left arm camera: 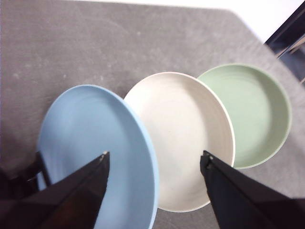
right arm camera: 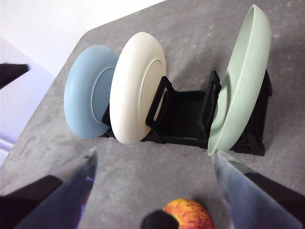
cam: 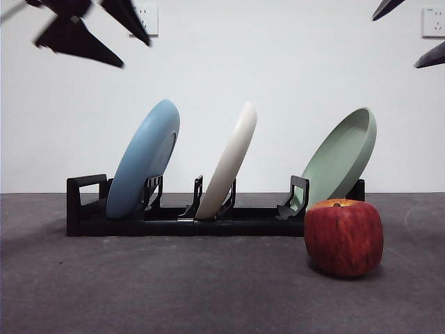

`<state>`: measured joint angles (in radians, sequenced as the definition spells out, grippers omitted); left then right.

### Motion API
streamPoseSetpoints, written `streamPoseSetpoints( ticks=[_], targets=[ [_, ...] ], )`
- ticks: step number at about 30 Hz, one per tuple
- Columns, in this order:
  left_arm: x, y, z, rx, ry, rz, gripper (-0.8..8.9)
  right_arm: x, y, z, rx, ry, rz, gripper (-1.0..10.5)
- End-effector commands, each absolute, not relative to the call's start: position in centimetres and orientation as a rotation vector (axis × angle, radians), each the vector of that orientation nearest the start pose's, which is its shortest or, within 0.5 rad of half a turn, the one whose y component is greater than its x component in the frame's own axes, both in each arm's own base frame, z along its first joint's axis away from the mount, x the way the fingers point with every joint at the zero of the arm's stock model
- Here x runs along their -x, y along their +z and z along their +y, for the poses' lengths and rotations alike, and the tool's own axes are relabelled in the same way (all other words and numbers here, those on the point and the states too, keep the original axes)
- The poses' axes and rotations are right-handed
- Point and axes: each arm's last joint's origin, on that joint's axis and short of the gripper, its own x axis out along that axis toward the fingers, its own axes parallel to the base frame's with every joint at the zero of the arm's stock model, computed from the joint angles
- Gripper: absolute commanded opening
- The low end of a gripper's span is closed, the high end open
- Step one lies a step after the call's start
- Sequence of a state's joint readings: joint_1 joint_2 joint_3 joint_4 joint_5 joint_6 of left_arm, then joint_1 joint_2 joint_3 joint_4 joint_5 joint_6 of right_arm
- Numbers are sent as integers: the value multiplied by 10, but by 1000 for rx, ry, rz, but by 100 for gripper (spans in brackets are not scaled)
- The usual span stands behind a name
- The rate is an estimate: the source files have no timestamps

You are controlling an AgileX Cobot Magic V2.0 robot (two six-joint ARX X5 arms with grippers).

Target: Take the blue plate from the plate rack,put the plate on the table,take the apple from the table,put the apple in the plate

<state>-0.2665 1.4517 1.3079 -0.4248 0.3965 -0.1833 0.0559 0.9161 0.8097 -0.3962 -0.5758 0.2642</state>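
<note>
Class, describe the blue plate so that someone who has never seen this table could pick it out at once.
Find the long black plate rack on the dark grey table; three plates lean in its slots. The blue plate stands at the end with the blocky loop, farthest from the red apple. It alone is light blue: its neighbour is the cream-white plate, and the sage-green plate stands beyond.

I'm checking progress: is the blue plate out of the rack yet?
No. The blue plate stands tilted in the plate rack's end slot, beside the cream plate; open left gripper above it.
</note>
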Motion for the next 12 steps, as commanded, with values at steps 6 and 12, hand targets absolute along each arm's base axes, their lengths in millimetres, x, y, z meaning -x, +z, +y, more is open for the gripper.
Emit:
streamPoseSetpoints(
  ticks=[6, 12],
  targets=[
    [-333, 313, -129, 105, -545, 708, 323, -189, 304, 26, -369, 556, 562, 410],
    [-341, 295, -138, 51, -540, 750, 320, -189, 304, 26, -369, 553, 561, 410]
  ],
)
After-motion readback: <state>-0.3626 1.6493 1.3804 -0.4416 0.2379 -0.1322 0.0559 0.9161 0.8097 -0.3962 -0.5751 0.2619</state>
